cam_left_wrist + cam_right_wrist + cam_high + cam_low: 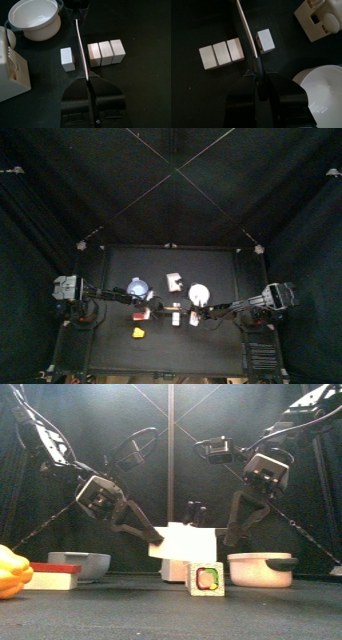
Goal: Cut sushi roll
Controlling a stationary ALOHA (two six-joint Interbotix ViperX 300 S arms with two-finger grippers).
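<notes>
Top view: both arms meet near the middle of the black table [120, 343]. Left claw [150, 308] and right claw [187, 312] face each other across the sushi roll [171, 315], too small here to make out. Behind it a white card-like thing [174, 281], a white bowl [199, 292] to the right, a blue-white pot [139, 288] to the left. Orange/yellow item [139, 331] toward the front.

Front view: left claw [163, 536] and right claw [235, 534] hold a tilted white blade between them. In front of it a small box w/ green label [206, 579]. White pan w/ dark handle [259, 568] on the right; grey bowl [78, 563], red-white block [54, 575], yellow pepper [11, 571] on the left.

Left wrist: left claw [91, 82] pressed together on a knife [82, 45], blade running between one cut piece [67, 59] and the remaining roll of three white blocks [106, 52]. White cup [35, 17] beyond.

Right wrist: right claw [258, 67] pinched on the black handle of a thin blade [244, 25], again lying between the three-block roll [220, 54] and the single piece [266, 40]. White plastic holder [319, 19] and white bowl rim [321, 92] nearby.
</notes>
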